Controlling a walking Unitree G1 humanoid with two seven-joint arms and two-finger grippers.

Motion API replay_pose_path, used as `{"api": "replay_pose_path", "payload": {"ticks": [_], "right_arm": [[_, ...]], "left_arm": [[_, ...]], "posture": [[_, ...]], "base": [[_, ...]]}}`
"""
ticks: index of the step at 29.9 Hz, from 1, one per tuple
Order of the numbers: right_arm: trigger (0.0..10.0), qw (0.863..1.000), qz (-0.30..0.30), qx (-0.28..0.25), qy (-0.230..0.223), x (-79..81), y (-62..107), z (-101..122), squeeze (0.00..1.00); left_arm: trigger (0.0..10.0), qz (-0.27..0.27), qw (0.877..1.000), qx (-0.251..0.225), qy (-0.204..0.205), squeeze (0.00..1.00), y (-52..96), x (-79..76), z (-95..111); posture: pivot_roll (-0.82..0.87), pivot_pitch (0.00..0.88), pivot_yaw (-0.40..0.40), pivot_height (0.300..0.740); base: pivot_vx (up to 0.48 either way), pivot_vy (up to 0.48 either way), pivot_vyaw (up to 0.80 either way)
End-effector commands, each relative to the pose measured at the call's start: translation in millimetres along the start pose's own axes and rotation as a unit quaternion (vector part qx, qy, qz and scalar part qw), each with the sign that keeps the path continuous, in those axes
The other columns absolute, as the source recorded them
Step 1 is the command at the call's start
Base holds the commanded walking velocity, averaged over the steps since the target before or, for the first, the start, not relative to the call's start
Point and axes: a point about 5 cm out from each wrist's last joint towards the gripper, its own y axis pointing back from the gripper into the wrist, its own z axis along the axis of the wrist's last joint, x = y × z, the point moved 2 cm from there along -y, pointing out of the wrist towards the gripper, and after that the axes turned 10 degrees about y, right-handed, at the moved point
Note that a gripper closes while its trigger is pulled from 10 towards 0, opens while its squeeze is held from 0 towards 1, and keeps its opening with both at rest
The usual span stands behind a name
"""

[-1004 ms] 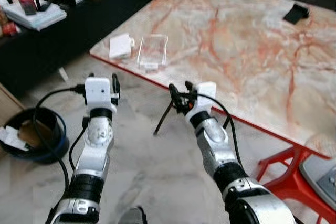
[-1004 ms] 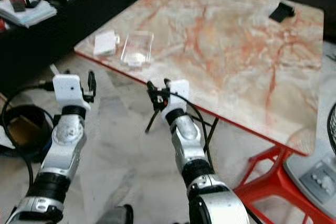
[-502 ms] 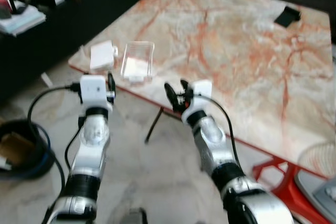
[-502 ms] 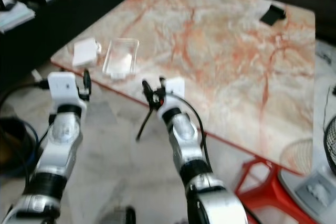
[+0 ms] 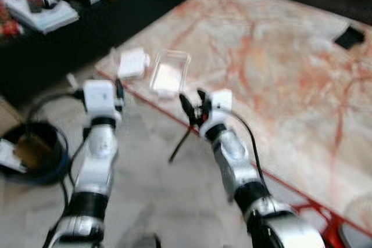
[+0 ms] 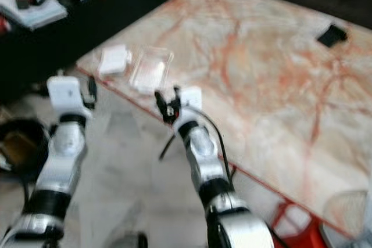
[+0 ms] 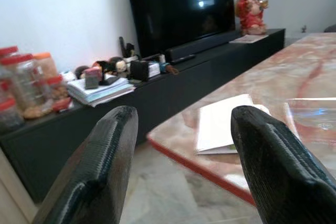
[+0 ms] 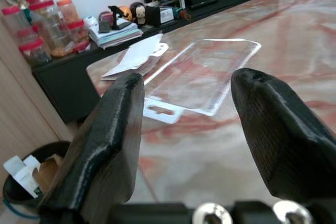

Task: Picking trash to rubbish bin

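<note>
A clear plastic packaging tray (image 5: 170, 75) and a white card (image 5: 132, 63) lie side by side at the near left corner of the marble table (image 5: 273, 68). My right gripper (image 5: 193, 105) hovers open just off the table's red edge, in front of the clear tray (image 8: 202, 74). My left gripper (image 5: 118, 94) is held up open over the floor, short of the white card (image 7: 223, 124). Nothing is between either pair of fingers. The black rubbish bin (image 5: 35, 149) with a blue rim stands on the floor at the far left, with paper inside.
A black TV console (image 7: 173, 77) with books (image 5: 40, 13) and jars (image 8: 47, 24) runs along the wall behind the table corner. A small black object (image 5: 350, 37) lies at the table's far right. A thin black leg (image 5: 180, 143) slants under the table edge.
The whole picture has shifted and blurred, so the camera moved. My right gripper now sits closer to the table edge by the clear tray. Both grippers stay open.
</note>
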Motion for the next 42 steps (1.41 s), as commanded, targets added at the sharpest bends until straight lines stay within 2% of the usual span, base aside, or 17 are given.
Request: {"api": "replay_pose_path", "payload": {"ticks": [1, 9, 16, 18, 29, 33, 36, 42], "right_arm": [[10.0, 1.000, -0.012, 0.000, -0.013, -3.0, -0.1, 0, 0.00], [10.0, 1.000, -0.017, 0.000, -0.013, -5.4, -0.5, 1, 0.00], [10.0, 1.000, -0.017, 0.001, -0.024, -4.6, -1.5, 1, 0.00], [10.0, 1.000, -0.015, 0.000, -0.013, -3.9, -1.4, 2, 0.00], [10.0, 1.000, -0.015, -0.002, -0.017, -3.0, -1.7, 3, 0.00], [10.0, 1.000, -0.015, -0.002, -0.017, -2.9, -2.4, 3, 0.00], [10.0, 1.000, -0.015, -0.003, -0.017, -2.7, -2.8, 4, 0.00], [10.0, 1.000, -0.018, -0.003, -0.019, -2.1, -4.0, 5, 0.00]], "left_arm": [[10.0, -0.032, 0.999, 0.004, 0.009, 0.00, 5.1, -17.5, -2], [10.0, -0.035, 0.999, 0.011, 0.018, 0.00, 7.2, -19.9, -4], [10.0, -0.036, 0.999, 0.013, 0.016, 0.00, 5.3, -18.3, -4], [10.0, -0.036, 0.999, 0.012, 0.015, 0.00, 5.5, -18.1, -4], [10.0, -0.037, 0.999, 0.013, 0.014, 0.00, 5.4, -18.3, -4], [10.0, -0.045, 0.999, 0.012, 0.009, 0.00, 4.4, -22.2, -3], [10.0, -0.046, 0.998, 0.019, 0.038, 0.00, 2.1, -27.6, 0], [10.0, -0.056, 0.996, 0.007, 0.063, 0.00, -5.5, -33.1, 15]], "posture": [[0.13, 0.173, -0.042, 0.740], [0.13, 0.166, -0.042, 0.740], [0.13, 0.156, -0.040, 0.740], [0.13, 0.152, -0.040, 0.740], [0.13, 0.147, -0.039, 0.740], [0.13, 0.155, -0.041, 0.740], [0.12, 0.161, -0.042, 0.740], [0.13, 0.167, -0.039, 0.740]], "base": [[0.000, 0.000, 0.00], [0.000, 0.037, 0.00], [0.000, 0.475, -0.49], [0.000, 0.480, 0.00], [0.000, 0.480, 0.00], [0.000, 0.000, 0.00], [0.000, 0.000, 0.00], [0.000, 0.000, 0.00]]}}
